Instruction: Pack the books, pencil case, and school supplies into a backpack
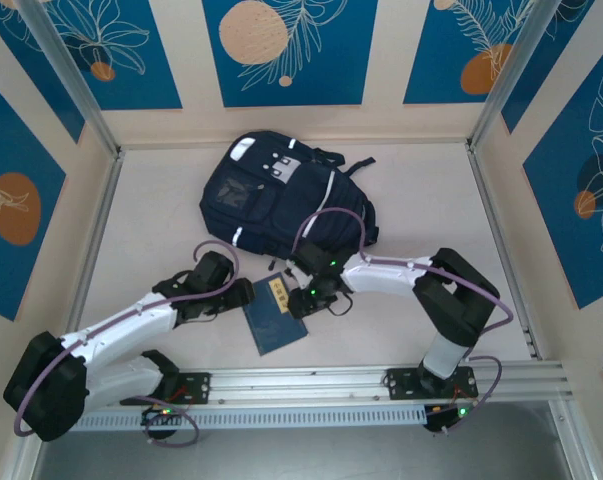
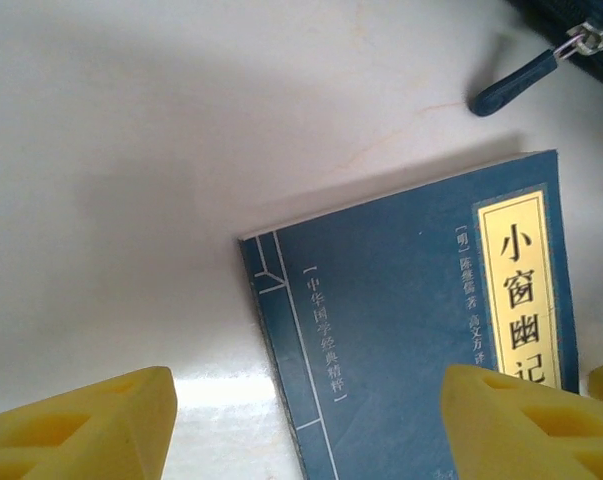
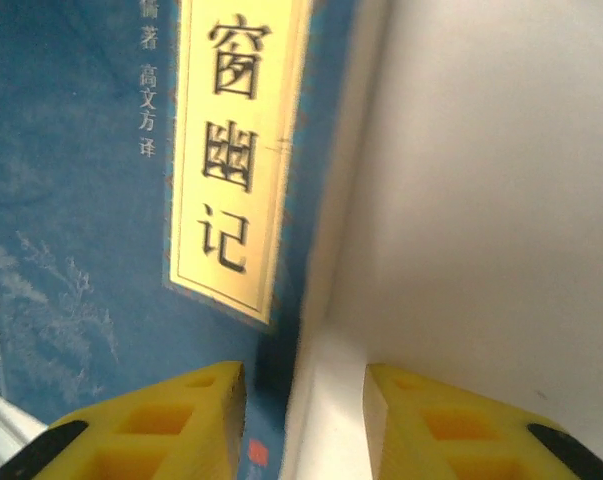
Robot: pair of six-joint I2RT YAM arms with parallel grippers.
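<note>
Yellow fingers of my left gripper stand wide apart and hold nothing. A corner of a navy book lies flat under the gap, nearer the right-hand finger. My right gripper is parted too and also empty. It straddles the book's long edge, one finger over the cover and the other over bare table.

I judge this to be the pick-up of a book, with no grasp made yet. The book is thin and flat on the table, so the next move calls for getting a finger under that edge. Closing from above would likely just slide it, and the left gripper could brace the far side.

On the cover just ahead of the fingers, the yellow label reads 小窗幽记. Beside it, small print gives 陈继儒 著 and 高文方 译 (I read these less surely). A white bracketed line nearer the spine reads 中华国学经典精粹.

Beyond the left fingertips lies a dark zip pull. The backpack sits just past both grippers, lying flat, and I cannot tell whether its main pocket is open.
</note>
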